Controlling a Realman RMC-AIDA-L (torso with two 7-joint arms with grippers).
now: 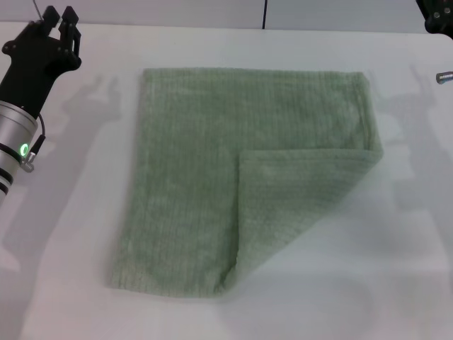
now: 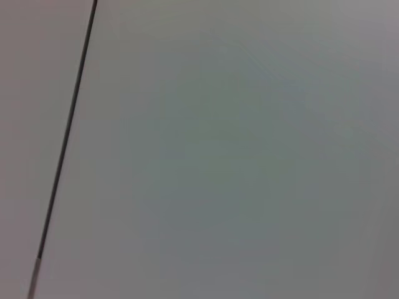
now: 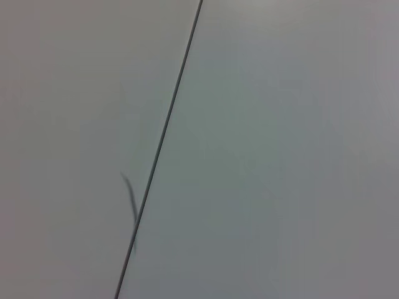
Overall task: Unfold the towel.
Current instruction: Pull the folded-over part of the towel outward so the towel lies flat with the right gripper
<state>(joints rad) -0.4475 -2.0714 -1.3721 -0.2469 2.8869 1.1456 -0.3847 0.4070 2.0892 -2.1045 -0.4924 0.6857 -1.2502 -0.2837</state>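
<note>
The pale sage-green towel lies flat on the white table in the head view. Its near right corner is folded over onto the cloth, forming a triangular flap. My left gripper is raised at the far left, well clear of the towel, its two black fingers slightly apart and empty. Only a dark edge of my right arm shows at the top right corner; its gripper is out of view. Both wrist views show only the grey wall behind the table, no towel and no fingers.
A thin dark seam runs up the grey wall behind the table; it also shows in the left wrist view and the right wrist view. A small metal part sticks in at the right edge.
</note>
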